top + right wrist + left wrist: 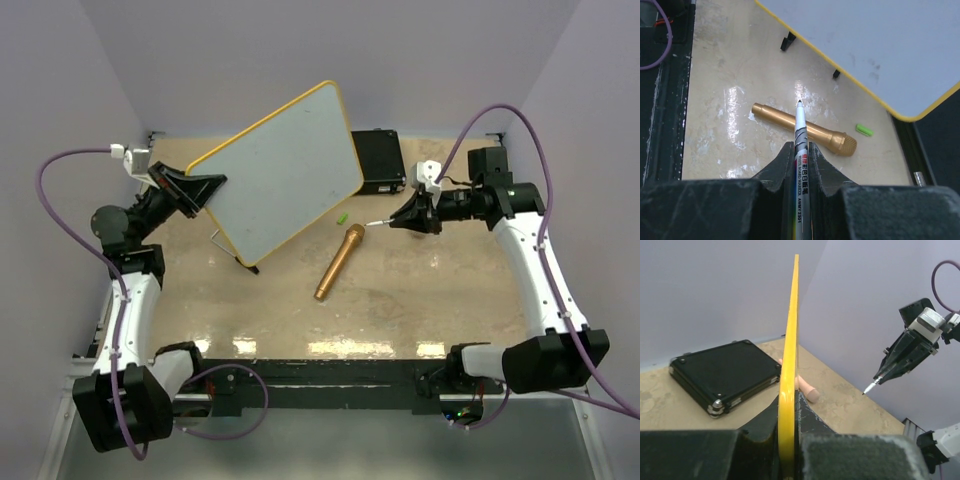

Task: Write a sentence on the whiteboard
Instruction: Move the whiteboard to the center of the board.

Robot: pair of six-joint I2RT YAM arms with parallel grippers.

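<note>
The whiteboard (285, 170), white with a yellow rim, is lifted and tilted over the back left of the table. My left gripper (205, 190) is shut on its left rim; in the left wrist view the yellow rim (790, 340) runs edge-on between the jaws of the left gripper (788, 410). The board's face (880, 45) is blank apart from faint smudges; no green sentence shows. My right gripper (405, 218) is shut on a whiteboard marker (800, 135), tip uncapped and pointing left, a short way right of the board and above the table.
A gold microphone (339, 262) lies on the table below the board's lower right corner. A small green cap (342, 217) lies near it. A black case (378, 160) sits at the back, partly behind the board. Grey walls enclose the table.
</note>
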